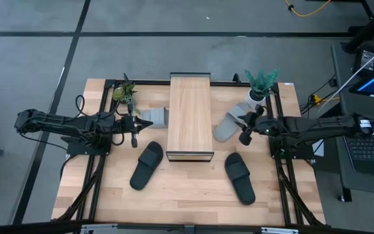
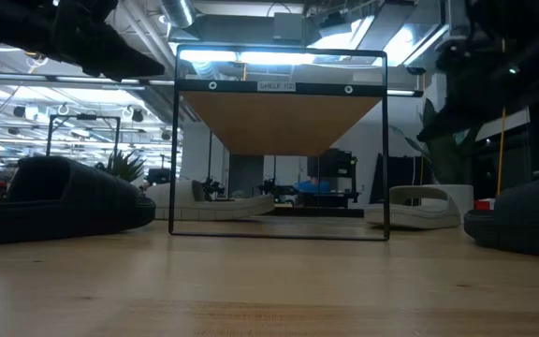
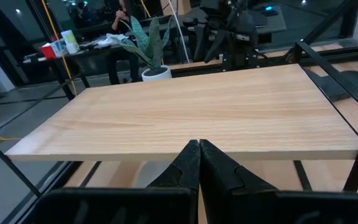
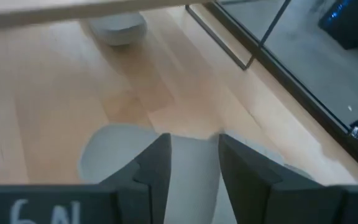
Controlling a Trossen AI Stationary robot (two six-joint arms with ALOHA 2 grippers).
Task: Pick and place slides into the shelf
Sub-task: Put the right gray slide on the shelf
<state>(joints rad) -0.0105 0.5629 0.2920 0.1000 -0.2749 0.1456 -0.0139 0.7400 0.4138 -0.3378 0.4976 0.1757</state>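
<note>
**A:** Which step was in hand?

**B:** The first pick on the right, as I judged it. The right gripper [image 4: 193, 163] hung directly over a light grey slide [image 1: 226, 127], its fingers apart with the slide's pale upper showing between them in the right wrist view. Nothing was clamped yet.

**A:** And where was the shelf from there?

**B:** The shelf [image 1: 189, 116] stood just beyond that slide, on the side of the claw facing the table's middle. Its wood top [image 3: 185, 115] was bare; no slide lay on it. The second grey slide [image 1: 155, 116] sat against the shelf's far side, just ahead of the left gripper [image 1: 134, 133], and looked partly tucked under the frame.

**A:** What was the left claw doing?

**B:** Waiting, I thought. Its fingers [image 3: 199, 163] were pressed together, holding nothing, pointed at the shelf's edge.

**A:** The black pair?

**B:** Both still on the table: one black slide [image 1: 240, 177] lay near the right claw, toward the table's front edge, and the other black slide [image 1: 147, 165] near the left claw, likewise toward the front.

**A:** So what did the next move call for?

**B:** Probably a descent until the fingers straddled the ribbed strap, then a firm close before lifting. The soft strap might sag, so a centred grip seemed wise.
</note>
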